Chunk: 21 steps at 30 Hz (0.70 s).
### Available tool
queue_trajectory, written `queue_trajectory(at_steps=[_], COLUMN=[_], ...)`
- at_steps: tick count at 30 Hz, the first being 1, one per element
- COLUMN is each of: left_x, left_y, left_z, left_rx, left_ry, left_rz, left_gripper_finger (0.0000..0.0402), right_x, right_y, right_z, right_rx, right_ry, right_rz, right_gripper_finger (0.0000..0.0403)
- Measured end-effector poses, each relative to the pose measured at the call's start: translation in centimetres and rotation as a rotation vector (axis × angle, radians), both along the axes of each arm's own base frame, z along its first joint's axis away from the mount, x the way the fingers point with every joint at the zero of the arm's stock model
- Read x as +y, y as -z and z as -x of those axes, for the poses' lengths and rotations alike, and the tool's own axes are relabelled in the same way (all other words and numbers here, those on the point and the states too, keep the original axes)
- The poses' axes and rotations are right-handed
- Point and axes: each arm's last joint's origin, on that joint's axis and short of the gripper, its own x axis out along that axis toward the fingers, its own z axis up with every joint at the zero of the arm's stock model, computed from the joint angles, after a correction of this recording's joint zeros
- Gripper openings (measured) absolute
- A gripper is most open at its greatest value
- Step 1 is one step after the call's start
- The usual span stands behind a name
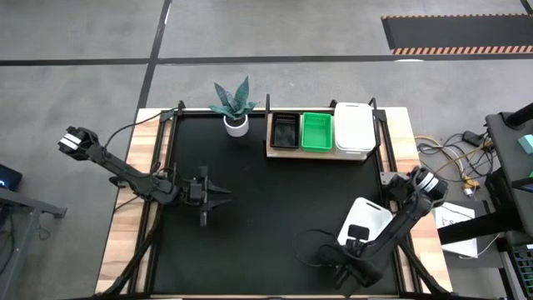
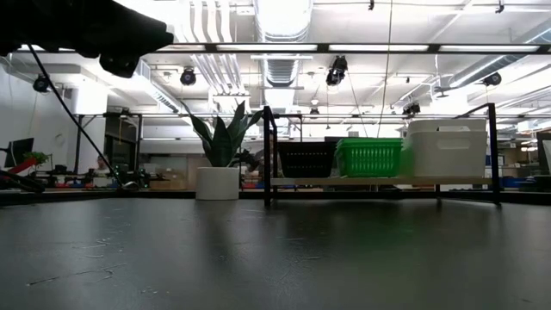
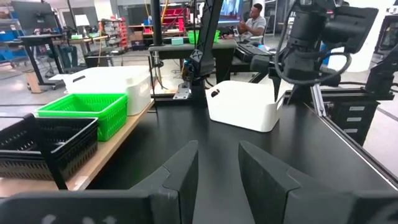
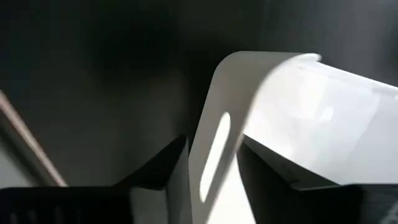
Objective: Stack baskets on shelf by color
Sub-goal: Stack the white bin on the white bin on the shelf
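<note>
The wooden shelf [image 1: 281, 152] at the table's far edge holds a black basket [image 1: 284, 131], a green basket [image 1: 316, 132] and a white basket [image 1: 354, 129] side by side. A loose white basket [image 1: 371, 215] sits on its bottom on the table near the right edge. My right gripper [image 4: 211, 149] points down over its near end, open. One finger stands outside and one inside the end wall with the handle slot [image 4: 214, 155]. My left gripper [image 3: 217, 152] waits open at the table's left middle, pointing level toward the loose white basket [image 3: 242, 106].
A potted plant in a white pot [image 1: 236, 125] stands on the table just left of the shelf. The table's light wooden side strips [image 1: 125, 217] run along both edges. Cables and equipment lie beyond the right edge. A person sits in the room behind the table.
</note>
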Motion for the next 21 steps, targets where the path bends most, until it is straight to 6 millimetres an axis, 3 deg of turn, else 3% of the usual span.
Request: queue_trajectory(at_steps=[8,12,18,21], left_x=[0.0,0.0,0.0,0.0], left_y=[-0.1,-0.3,-0.3,-0.4], left_z=[0.1,0.0,0.0,0.0], left_rx=[-0.004,-0.008,-0.008,-0.012], left_ry=[0.001,0.002,0.000,0.000], left_rz=[-0.030,-0.051,-0.048,-0.050], left_gripper_finger=[0.0099,0.0099,0.0099,0.0099], right_x=[0.7,0.9,2.2,2.5], right_y=[1.9,1.5,-2.4,-5.3], right_z=[-0.7,-0.7,-1.8,-2.5], right_rx=[0.009,-0.006,-0.072,-0.187], right_ry=[-0.027,-0.027,-0.171,-0.251], right_rz=[0.003,-0.031,-0.183,-0.150], right_gripper_finger=[0.0028,0.0011,0.0008,0.0008])
